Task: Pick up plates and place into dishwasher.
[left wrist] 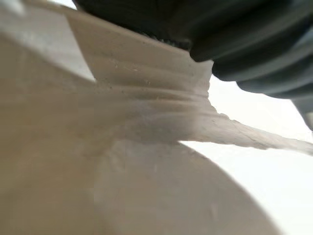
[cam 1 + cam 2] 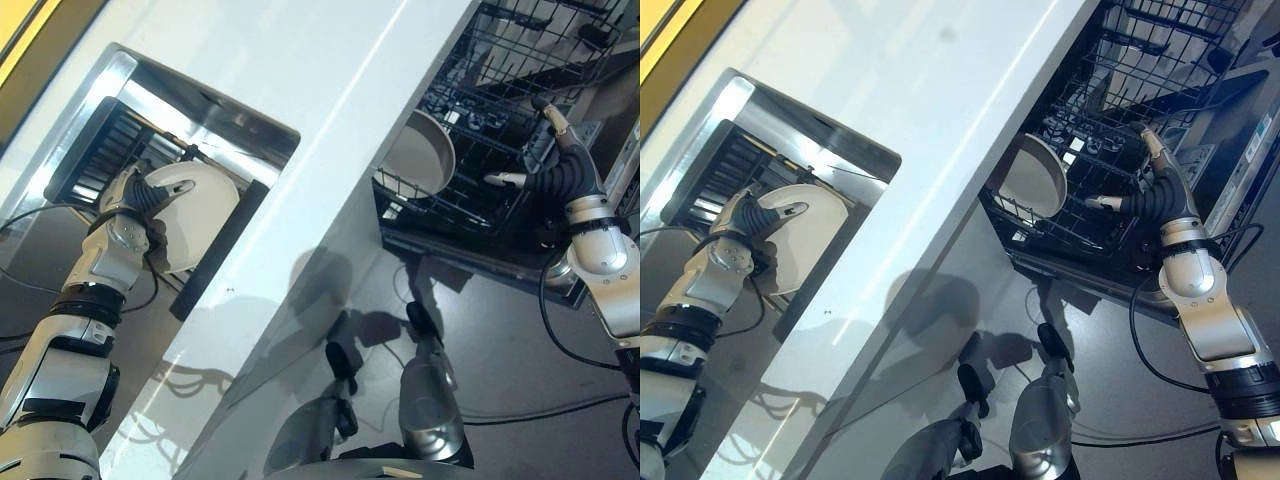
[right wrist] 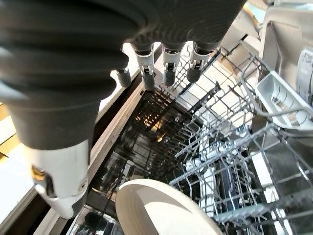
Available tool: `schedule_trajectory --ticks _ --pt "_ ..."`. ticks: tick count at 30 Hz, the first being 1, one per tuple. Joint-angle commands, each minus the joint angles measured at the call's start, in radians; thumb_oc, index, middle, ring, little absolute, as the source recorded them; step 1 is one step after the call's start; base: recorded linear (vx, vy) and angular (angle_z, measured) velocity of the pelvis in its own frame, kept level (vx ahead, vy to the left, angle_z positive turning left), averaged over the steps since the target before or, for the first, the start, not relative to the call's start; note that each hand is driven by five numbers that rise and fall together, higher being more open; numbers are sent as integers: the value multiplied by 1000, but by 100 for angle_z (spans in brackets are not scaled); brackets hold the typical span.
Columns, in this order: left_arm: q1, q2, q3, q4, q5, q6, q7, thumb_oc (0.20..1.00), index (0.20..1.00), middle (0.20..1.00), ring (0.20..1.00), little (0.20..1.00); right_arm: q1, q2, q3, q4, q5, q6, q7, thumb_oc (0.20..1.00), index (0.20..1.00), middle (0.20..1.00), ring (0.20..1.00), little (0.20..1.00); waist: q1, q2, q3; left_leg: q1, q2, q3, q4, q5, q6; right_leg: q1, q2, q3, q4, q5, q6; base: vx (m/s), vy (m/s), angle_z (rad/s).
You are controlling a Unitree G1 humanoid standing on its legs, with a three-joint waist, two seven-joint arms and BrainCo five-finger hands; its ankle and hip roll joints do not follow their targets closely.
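1. Plates are two here: one white plate [image 2: 200, 215] sits in the sink at the left of the head views, and a second white plate [image 2: 425, 152] stands on edge in the dishwasher rack at the upper right.
2. Left hand [image 2: 140, 200] lies on the sink plate's left rim, its dark ribbed cover over the edge and one silver finger reaching across the plate's face; its wrist view shows the plate's pale surface [image 1: 146, 186] pressed very close under the cover. Whether the fingers are curled round the rim or only laid on it cannot be told.
3. Right hand [image 2: 555, 170] hangs over the dishwasher rack at the right of the frame, just right of the racked plate and apart from it. Its fingers are straight and spread, the thumb sticking out toward the plate, and it holds nothing; the right wrist view shows the dark-tipped fingers [image 3: 166, 73] loose above the wires, with the plate [image 3: 161, 210] below them.
4. Sink [image 2: 130, 80] is a steel basin set into the counter at the upper left, with a dark ribbed insert behind the plate.
5. Counter [image 2: 330, 200] is a glossy white slab running diagonally from lower left to upper right between sink and dishwasher.
6. Dishwasher rack [image 2: 520, 60] is dark wire, pulled out at the upper right, with rows of upright tines around the standing plate.
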Motion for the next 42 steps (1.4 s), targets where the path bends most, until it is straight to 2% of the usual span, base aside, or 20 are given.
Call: schedule_trajectory --ticks 1,4,9,12,19,20,21,22,42 --pt "92 5 -48 -18 -240 -57 -269 1000 1000 1000 1000 1000 -24 -56 -57 -76 3 -49 1 1000 1000 1000 1000 1000 13 -51 -51 -50 -33 -17 121 -65 -10 -85 -12 5 171 -67 -17 37 45 2" --pt "114 23 -60 -73 -348 -46 -389 1000 1000 1000 1000 1000 -11 -67 -66 -68 0 -64 11 1000 1000 1000 1000 1000 13 -34 -49 -39 -39 -14 122 -69 -9 -71 -18 0 166 -69 -16 52 60 5" --pt "141 66 -78 -89 -387 -10 -535 1000 1000 1000 1000 1000 -3 -97 -64 -61 14 -65 26 1000 1000 1000 1000 1000 13 -11 -61 -18 -46 -17 124 -74 -9 -44 -28 -10 163 -76 -14 73 47 6" --pt "155 79 -68 -88 -400 8 -569 1000 1000 1000 1000 1000 16 -104 -72 -62 22 -71 36 1000 1000 1000 1000 1000 15 -3 -73 -6 -48 -20 122 -77 -8 -28 -32 -16 159 -81 -13 65 20 5" --pt "184 94 -39 -89 -404 6 -573 1000 1000 1000 1000 1000 47 -111 -91 -67 36 -71 48 1000 1000 1000 1000 1000 26 6 -98 10 -51 -33 116 -78 -8 -8 -36 -29 156 -90 -13 32 -3 4" --pt "192 94 -31 -92 -402 1 -573 736 736 736 736 736 52 -111 -96 -68 36 -70 51 1000 1000 1000 1000 1000 29 8 -103 12 -52 -36 115 -78 -7 -5 -37 -31 156 -91 -13 14 -3 5" --pt "196 94 -28 -94 -402 -1 -569 416 416 416 416 416 55 -111 -97 -69 36 -70 50 1000 1000 1000 1000 1000 30 9 -105 13 -52 -37 114 -78 -7 -4 -37 -32 156 -92 -13 18 -3 4" --pt "200 90 -25 -96 -408 -4 -559 200 200 200 200 200 58 -111 -98 -66 36 -71 50 1000 1000 1000 1000 1000 31 10 -109 15 -52 -39 113 -78 -7 -2 -37 -34 156 -93 -13 0 0 0" --pt "202 99 13 -98 -423 -18 -549 200 200 200 200 200 108 -94 -132 -69 50 -81 51 1000 1000 1000 1000 1000 41 0 -142 30 -48 -48 99 -80 -3 11 -37 -44 151 -96 -7 0 -1 0"
